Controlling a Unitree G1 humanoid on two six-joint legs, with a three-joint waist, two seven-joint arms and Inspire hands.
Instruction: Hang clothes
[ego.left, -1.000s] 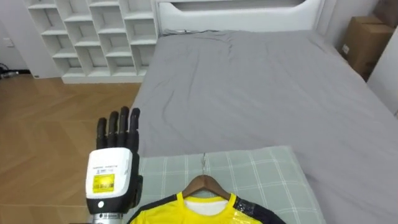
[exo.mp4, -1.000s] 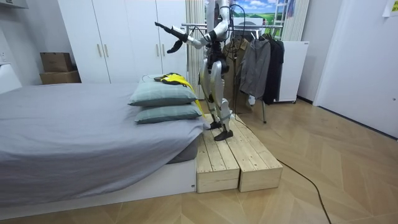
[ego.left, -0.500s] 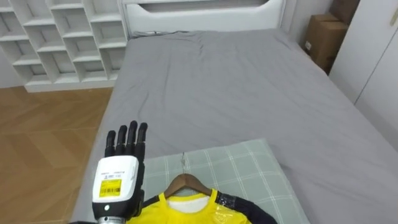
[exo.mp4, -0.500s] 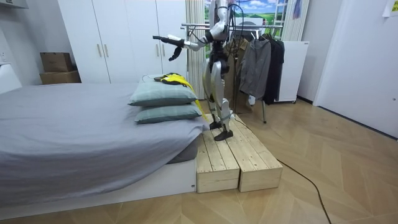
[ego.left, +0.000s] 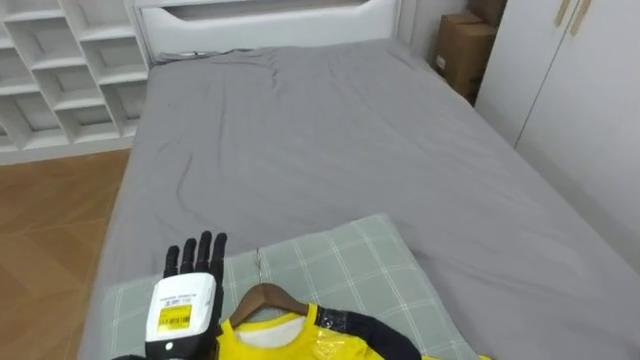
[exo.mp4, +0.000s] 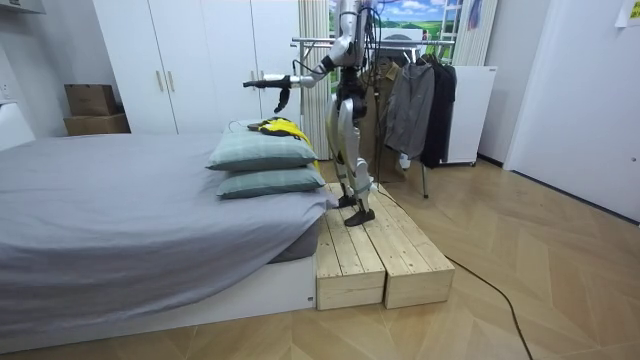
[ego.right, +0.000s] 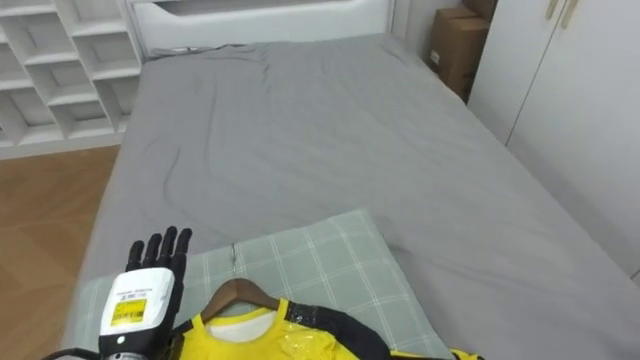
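Left eye view: yellow shirt (ego.left: 272, 346) on hanger (ego.left: 262, 293), lying on pillow (ego.left: 340, 270).
Left hand (ego.left: 185, 290): fingers straight, beside hanger.
Progress: seemingly not yet hung.

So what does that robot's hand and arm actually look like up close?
The left hand has slim black fingers and a white boxy cover on its back, which carries a yellow sticker with small dark print. In the room view the arm behind it looks pale silver-grey and slender, and ends in the dark hand.
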